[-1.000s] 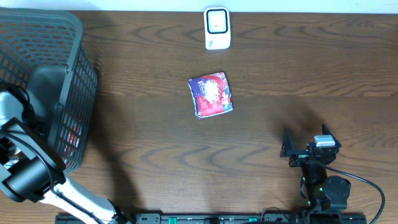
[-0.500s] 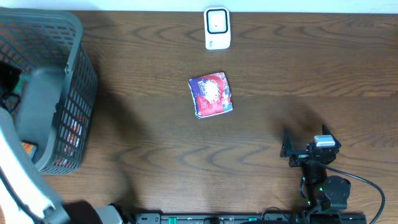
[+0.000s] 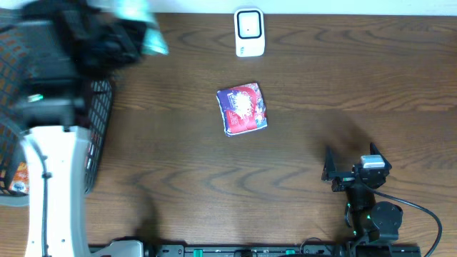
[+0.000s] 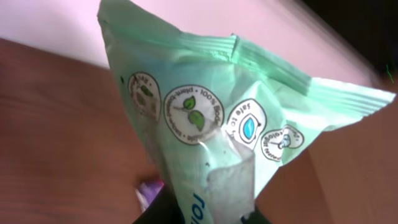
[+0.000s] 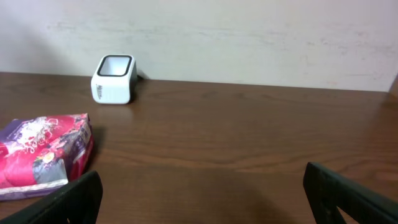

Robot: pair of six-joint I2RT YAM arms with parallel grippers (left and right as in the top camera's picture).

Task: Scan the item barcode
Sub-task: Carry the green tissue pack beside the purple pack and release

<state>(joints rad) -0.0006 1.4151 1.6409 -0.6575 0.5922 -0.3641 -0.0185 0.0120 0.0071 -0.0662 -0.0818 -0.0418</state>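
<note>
A pale green packet [image 4: 230, 118] with round leaf badges hangs in my left gripper [image 4: 208, 213], which is shut on its lower end. From overhead the packet [image 3: 148, 30] appears blurred, raised above the table's far left beside the basket, with the left gripper [image 3: 128, 37] behind it. No barcode shows on the packet. The white scanner [image 3: 249, 32] stands at the back middle of the table, also visible as the scanner [image 5: 114, 78] in the right wrist view. My right gripper [image 3: 341, 173] rests open near the front right, with nothing between its fingers [image 5: 62, 200].
A grey mesh basket [image 3: 100, 114] sits at the left edge, partly hidden by my left arm, with an orange item [image 3: 20, 178] inside. A red and purple packet [image 3: 242, 108] lies mid-table; it is also visible as the red and purple packet [image 5: 43, 152] in the right wrist view.
My left arm has risen out of the basket and swung toward the back with the green packet in its grip. The right arm has not moved.
</note>
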